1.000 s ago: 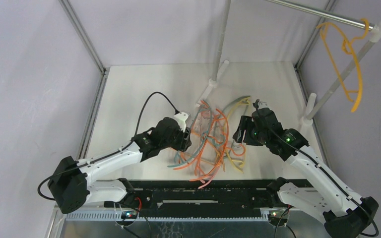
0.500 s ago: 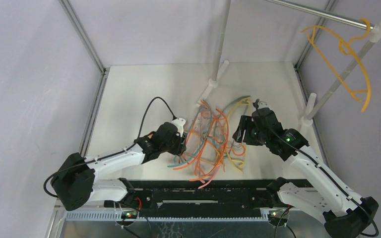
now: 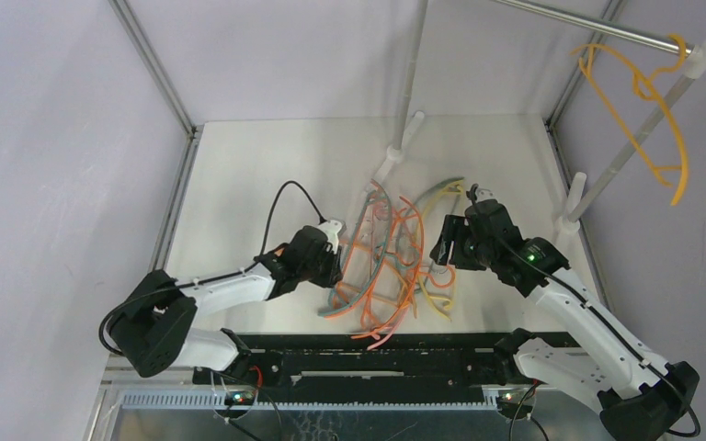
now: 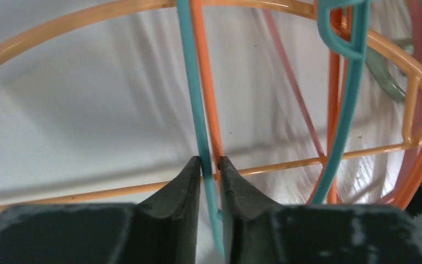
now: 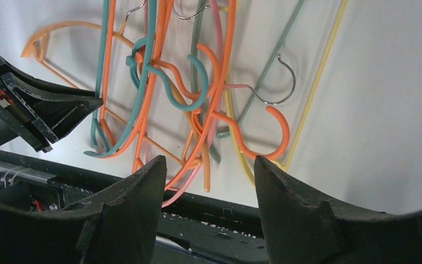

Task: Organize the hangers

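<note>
On the white desk point(image 3: 267, 165) the hangers point(image 3: 388, 271) lay in one tangled heap between the two arms, while a lone yellow-orange hanger point(image 3: 654, 110) hung from the rail point(image 3: 588, 25) at the upper right. They looked light, thin and springy, probably slick plastic, and so interlocked that lifting one would likely drag its neighbours; a straight bar near a free edge seemed the safest hold. The right claw point(image 5: 209, 165) hovered wide and empty above the hooks. The left claw point(image 4: 210, 165) stood narrow about a teal hanger point(image 4: 193, 82), with an orange bar point(image 4: 206, 82) beside it in the gap; whether it truly pinched could not be told. Which hook belonged to which bar was lost in the overlap, and the wrist view cut off both bars' ends
</note>
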`<state>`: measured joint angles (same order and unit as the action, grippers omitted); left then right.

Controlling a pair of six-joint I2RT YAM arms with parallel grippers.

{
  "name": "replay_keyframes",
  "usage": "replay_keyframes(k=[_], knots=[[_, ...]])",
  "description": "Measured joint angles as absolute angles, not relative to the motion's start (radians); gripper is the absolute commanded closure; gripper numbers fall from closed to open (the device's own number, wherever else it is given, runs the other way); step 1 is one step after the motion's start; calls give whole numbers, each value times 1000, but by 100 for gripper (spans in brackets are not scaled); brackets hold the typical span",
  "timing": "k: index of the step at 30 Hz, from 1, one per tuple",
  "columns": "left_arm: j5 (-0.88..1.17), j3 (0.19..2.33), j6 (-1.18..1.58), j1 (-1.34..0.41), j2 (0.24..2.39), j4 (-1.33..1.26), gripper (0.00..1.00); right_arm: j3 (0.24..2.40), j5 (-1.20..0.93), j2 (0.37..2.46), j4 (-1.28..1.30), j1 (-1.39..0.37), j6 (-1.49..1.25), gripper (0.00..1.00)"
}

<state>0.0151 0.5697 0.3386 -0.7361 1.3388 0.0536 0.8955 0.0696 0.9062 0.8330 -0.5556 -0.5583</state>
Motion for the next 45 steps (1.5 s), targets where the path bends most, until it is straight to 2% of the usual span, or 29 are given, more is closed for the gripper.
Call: replay_keyframes(k=[2, 4, 13, 19, 24, 33, 34, 35, 36, 45], knots=[[37, 570, 342, -737, 1345, 38, 88, 896, 68, 907, 833, -555, -556, 33], [44, 570, 345, -736, 1352, 24, 99, 896, 65, 909, 833, -551, -555, 33], [60, 612, 350, -730, 1344, 94, 100, 896, 51, 913, 833, -549, -547, 35], [47, 754, 352, -730, 1242, 226, 100, 896, 25, 923, 818, -547, -538, 39], [41, 853, 370, -730, 1219, 210, 100, 896, -14, 942, 789, -547, -526, 40], [58, 855, 407, -730, 1246, 204, 100, 895, -159, 1010, 670, -548, -524, 40], [60, 855, 411, -730, 1251, 204, 90, 895, -173, 1030, 654, -548, -526, 40], [62, 855, 413, -730, 1255, 204, 67, 895, -183, 1047, 645, -548, -528, 40], [64, 854, 416, -730, 1258, 204, 60, 894, -191, 1062, 636, -548, -530, 40], [64, 790, 418, -716, 1325, 154, 64, 817, -213, 1026, 595, -559, -573, 40]])
